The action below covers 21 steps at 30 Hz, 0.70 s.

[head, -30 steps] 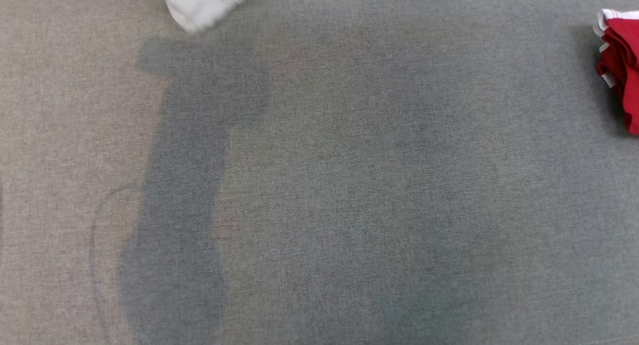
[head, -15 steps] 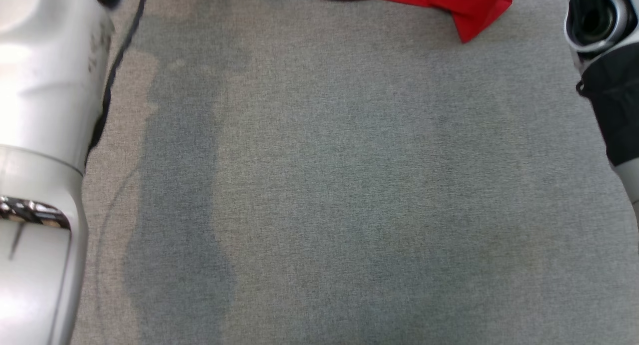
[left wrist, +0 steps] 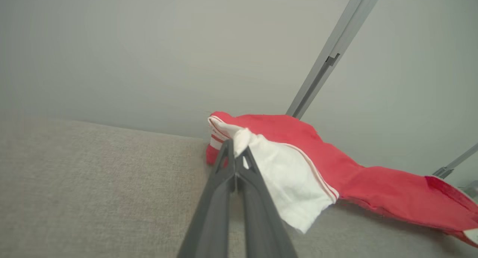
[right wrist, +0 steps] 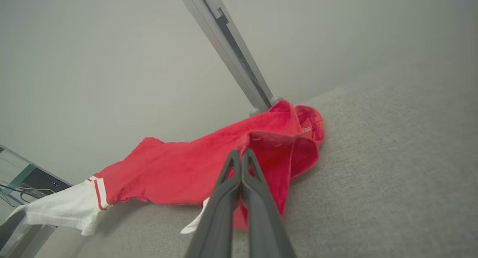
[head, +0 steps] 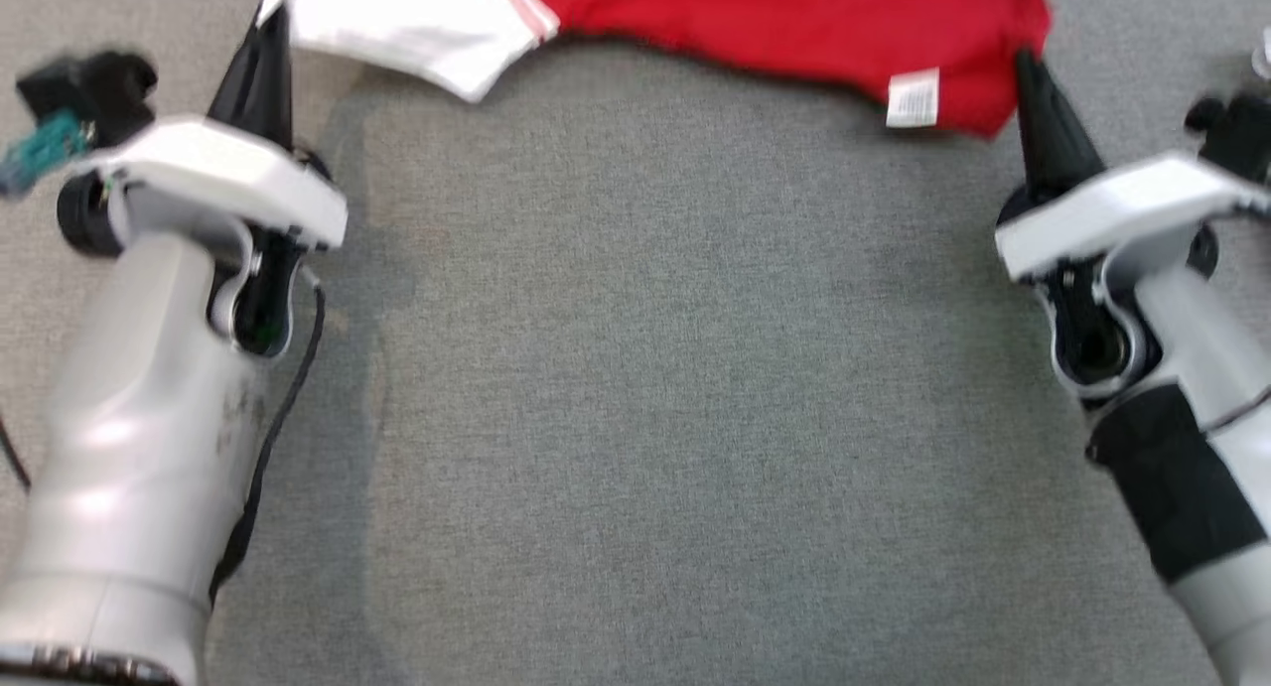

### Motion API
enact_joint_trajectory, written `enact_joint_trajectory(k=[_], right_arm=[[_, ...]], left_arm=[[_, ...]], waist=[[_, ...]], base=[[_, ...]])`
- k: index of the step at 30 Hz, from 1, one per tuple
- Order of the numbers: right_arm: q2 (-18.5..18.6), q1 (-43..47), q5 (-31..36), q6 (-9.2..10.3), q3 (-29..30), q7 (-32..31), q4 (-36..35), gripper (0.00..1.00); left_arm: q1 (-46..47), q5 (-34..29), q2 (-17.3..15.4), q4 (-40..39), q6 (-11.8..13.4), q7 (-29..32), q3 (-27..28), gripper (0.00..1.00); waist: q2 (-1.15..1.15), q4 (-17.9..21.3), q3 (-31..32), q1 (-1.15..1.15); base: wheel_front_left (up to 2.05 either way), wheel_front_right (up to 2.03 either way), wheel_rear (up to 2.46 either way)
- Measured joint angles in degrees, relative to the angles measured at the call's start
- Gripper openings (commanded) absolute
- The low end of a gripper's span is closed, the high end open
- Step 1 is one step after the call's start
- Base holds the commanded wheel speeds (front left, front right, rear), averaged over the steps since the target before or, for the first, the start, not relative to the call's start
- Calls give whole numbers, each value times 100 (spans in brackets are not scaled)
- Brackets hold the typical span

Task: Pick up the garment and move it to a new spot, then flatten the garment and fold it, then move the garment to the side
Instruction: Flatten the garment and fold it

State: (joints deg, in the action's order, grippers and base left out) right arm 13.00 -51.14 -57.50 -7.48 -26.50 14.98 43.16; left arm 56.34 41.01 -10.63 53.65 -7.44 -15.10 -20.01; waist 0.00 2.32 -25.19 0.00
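Observation:
The garment (head: 755,21) is a red shirt with a white sleeve. It hangs stretched along the top of the head view, above the grey cloth surface (head: 675,368). My left gripper (head: 275,21) is shut on the white sleeve end, and in the left wrist view its tips (left wrist: 234,148) pinch the white cloth of the garment (left wrist: 373,190). At the other end, by a white label, my right gripper (head: 1025,68) is shut on the red corner. In the right wrist view that gripper (right wrist: 239,155) bites into a bunched red fold of the garment (right wrist: 179,176).
A plain pale wall with a slanted grey metal rail (left wrist: 328,60) (right wrist: 231,49) stands behind the surface. A black cable (head: 288,388) runs along my left forearm. A glass-topped stand with wires (right wrist: 22,183) sits at the far lower left of the right wrist view.
The head camera still looks down at the same patch of grey cloth. Both arms have come into view, and the garment, mostly out of view before, now spans the top edge spread between the two grippers.

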Motion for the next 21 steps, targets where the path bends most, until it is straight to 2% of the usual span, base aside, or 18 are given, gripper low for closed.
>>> enact_joint_trajectory(k=[6, 11, 17, 21], right_arm=[[43, 1400, -37, 0, 232, -1, -623, 0], [141, 2237, 62, 0, 381, 0, -1046, 0], [247, 3186, 213, 0, 432, 0, -1580, 0], [405, 3805, 352, 0, 602, 0, -1959, 0]], left_arm=[[-1608, -445, -110, -1484, 0, -3, 818, 0], [-3098, -818, -101, -2495, 5, -3, 1350, 0], [-4570, -1051, 69, -3629, 218, 4, 1363, 0], [-5321, -1087, 73, -4536, 502, 214, 1330, 0]], waist=[[0, -29, 319, 0], [0, 23, 679, 0], [0, 46, 1128, 0], [0, -2, 1402, 0]], base=[[0, 0, 0], [0, 0, 0], [0, 0, 0], [0, 0, 0]])
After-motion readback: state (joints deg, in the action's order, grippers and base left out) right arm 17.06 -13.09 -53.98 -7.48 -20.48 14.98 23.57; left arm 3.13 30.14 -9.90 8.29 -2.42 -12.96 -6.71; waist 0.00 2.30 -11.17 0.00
